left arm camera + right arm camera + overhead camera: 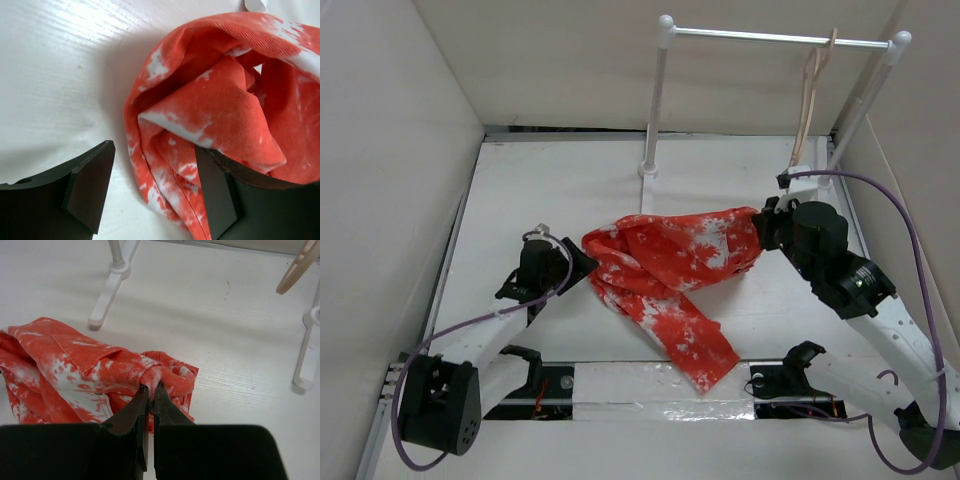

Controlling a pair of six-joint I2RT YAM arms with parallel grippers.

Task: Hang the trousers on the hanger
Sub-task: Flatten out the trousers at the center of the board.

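The trousers, orange-red cloth blotched white, are lying crumpled between the 2 claws. The right claw is pinching 1 fold tight, probably for lifting toward the thin beige wooden hanger beyond it. The left claw is gaping wide, gripping nothing.

Soft orange-red, white-blotched cloth trousers lie mid-counter, one leg trailing toward the near edge. Behind them, a white two-post rail stand stands at the far edge. A thin beige wooden hanger hangs near its right end.
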